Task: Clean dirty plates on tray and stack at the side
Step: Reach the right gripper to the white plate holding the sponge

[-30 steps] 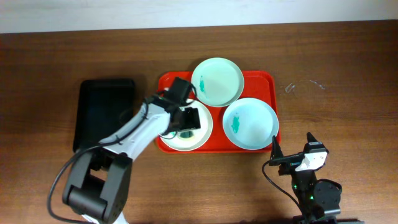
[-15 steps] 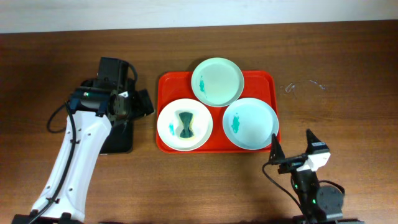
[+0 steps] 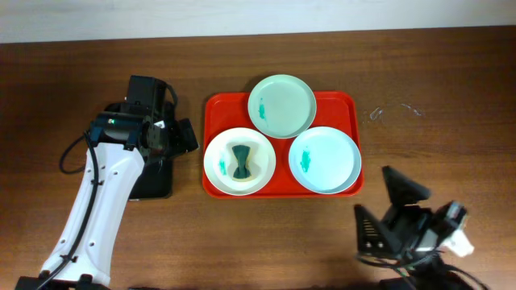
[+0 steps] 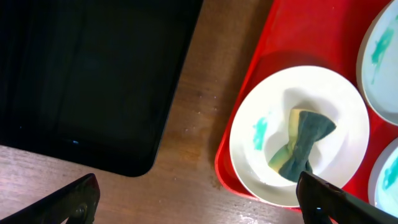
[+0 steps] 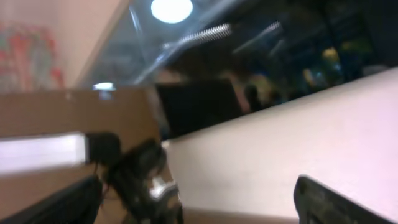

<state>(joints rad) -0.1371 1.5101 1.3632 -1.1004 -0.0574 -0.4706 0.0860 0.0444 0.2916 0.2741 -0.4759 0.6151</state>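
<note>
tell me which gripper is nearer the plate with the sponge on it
Left. The left gripper hangs just left of the sponge plate, over the black tray; the right gripper sits off the red tray, near its right corner, much farther.

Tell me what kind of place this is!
Probably a robot lab, not a kitchen: the left arm and right arm sit at a wooden table holding a red tray of three plates.

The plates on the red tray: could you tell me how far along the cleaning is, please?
Done: nothing finished; the back plate, left plate and right plate all sit on the tray, smeared teal, none stacked aside. In hand: nothing; a sponge lies on the left plate, and the left claw and right claw are open and empty. Left: wiping all three, then stacking.
</note>
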